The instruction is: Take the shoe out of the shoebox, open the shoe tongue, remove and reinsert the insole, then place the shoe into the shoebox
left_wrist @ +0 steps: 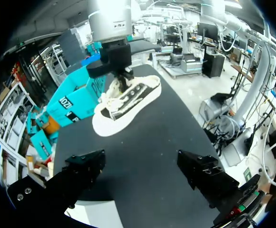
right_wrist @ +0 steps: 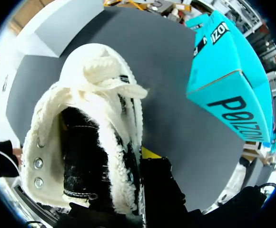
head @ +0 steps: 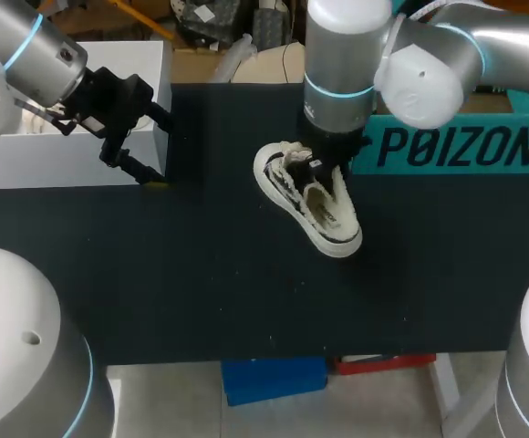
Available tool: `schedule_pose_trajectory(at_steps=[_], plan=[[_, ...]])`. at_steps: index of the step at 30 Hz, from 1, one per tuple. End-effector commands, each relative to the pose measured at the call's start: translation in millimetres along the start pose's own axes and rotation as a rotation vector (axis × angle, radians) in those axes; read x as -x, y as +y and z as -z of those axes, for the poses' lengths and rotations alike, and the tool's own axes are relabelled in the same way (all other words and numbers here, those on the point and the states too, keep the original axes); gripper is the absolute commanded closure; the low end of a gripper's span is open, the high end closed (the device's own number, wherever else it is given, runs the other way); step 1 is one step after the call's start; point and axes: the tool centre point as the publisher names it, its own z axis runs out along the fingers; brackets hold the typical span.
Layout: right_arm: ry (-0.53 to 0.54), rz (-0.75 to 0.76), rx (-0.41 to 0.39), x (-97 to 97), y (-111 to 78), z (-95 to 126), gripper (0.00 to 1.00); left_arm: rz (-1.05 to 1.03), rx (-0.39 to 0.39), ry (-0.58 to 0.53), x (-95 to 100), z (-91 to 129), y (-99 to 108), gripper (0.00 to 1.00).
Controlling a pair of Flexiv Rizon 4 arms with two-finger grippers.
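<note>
Shoe (head: 315, 196) is held up over the desk (head: 201, 274), near the teal shoebox (head: 456, 146), presumably so its inside can be reached. Right end effector (head: 333, 160) sits at its opening (its grip is shut on the collar). Left end effector (head: 158, 151) hangs wide and empty, well apart.

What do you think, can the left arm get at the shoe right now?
Probably yes. Only bare table lies between the open left pincer and the shoe. The right arm stands over the shoe's opening, so likely only the side facing the left pincer is free.
</note>
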Motion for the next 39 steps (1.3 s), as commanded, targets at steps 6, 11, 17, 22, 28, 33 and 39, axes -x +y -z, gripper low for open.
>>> schedule_pose_trajectory(at_steps=[6,11,17,22,28,33,39], plan=[[0.051,0.669,-0.065,66.0,-28.3,161.0,1.00,0.001,0.005,0.002,-0.3,0.4,-0.4,0.00],[0.051,0.669,-0.065,66.0,-28.3,161.0,1.00,0.001,0.005,0.002,-0.3,0.4,-0.4,0.00],[0.051,0.669,-0.065,66.0,-28.3,161.0,1.00,0.001,0.005,0.002,-0.3,0.4,-0.4,0.00],[0.051,0.669,-0.065,66.0,-28.3,161.0,1.00,0.001,0.005,0.002,-0.3,0.4,-0.4,0.00],[0.029,0.671,-0.043,71.8,-29.0,160.4,1.00,0.001,0.005,0.002,-0.3,0.4,-0.4,0.00],[0.007,0.789,-0.049,109.5,-15.4,162.8,1.00,0.001,0.005,0.002,-0.3,0.4,-0.4,0.00],[0.004,0.923,-0.081,165.3,19.5,155.7,1.00,0.001,0.005,0.002,-0.3,0.4,-0.4,0.00]])
